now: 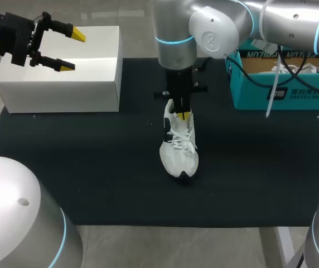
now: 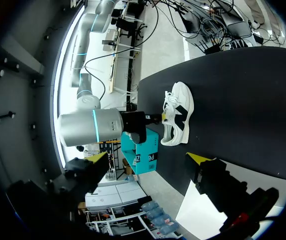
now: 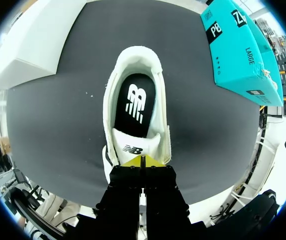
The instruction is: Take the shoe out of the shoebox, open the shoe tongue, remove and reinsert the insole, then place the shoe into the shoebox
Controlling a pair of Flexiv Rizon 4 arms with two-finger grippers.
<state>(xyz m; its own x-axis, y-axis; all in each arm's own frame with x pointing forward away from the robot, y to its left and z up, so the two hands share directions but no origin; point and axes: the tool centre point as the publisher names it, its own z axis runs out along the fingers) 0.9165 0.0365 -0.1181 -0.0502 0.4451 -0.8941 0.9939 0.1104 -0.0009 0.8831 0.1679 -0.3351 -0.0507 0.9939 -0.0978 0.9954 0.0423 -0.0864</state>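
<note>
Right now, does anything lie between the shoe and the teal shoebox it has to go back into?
Nothing visible does. The shoe stands on the black mat, and the mat between it and the teal shoebox is bare. The white box sits on the shoe's other side, off that path.

Non-task stuff here is pretty minimal. There's a plain white box [image 1: 92, 84] sitting at the far left corner of a big black mat [image 1: 92, 167], standing open. The tiled floor shows as a pale grey strip along the mat's near edge. The mat has a few tiny pale specks [image 1: 148, 123] scattered around its middle. Can't tell what they are.
</note>
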